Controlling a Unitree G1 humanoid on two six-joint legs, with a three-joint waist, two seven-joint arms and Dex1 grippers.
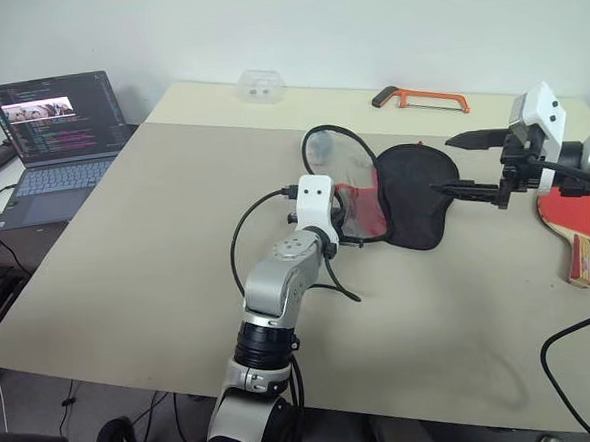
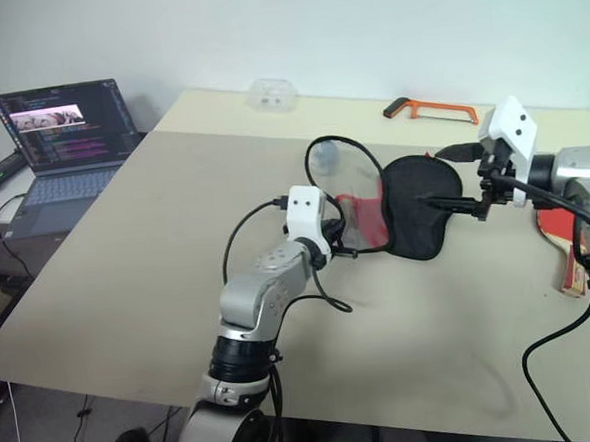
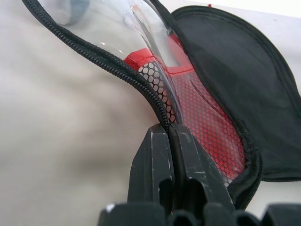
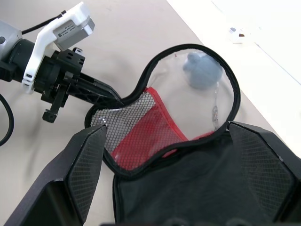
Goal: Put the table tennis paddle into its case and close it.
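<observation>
The case (image 1: pixel 404 199) lies unzipped mid-table, left gripper (image 3: pixel 170 134) pinched on its zipper edge, right gripper (image 1: pixel 462 163) spread wide beside it, paddle (image 1: pixel 577 219) further right, hacksaw (image 1: pixel 420 97) behind, laptop (image 1: pixel 54 136) far left.

No text, label or number is legible anywhere.

The case (image 1: pixel 399 200) lies unzipped mid-table — black half flat, the clear, red-meshed flap (image 4: pixel 164 113) spread open to the left. The table tennis paddle (image 1: pixel 577 222) rests apart at the table's right edge — red face up, pale handle nearest the robot.
</observation>
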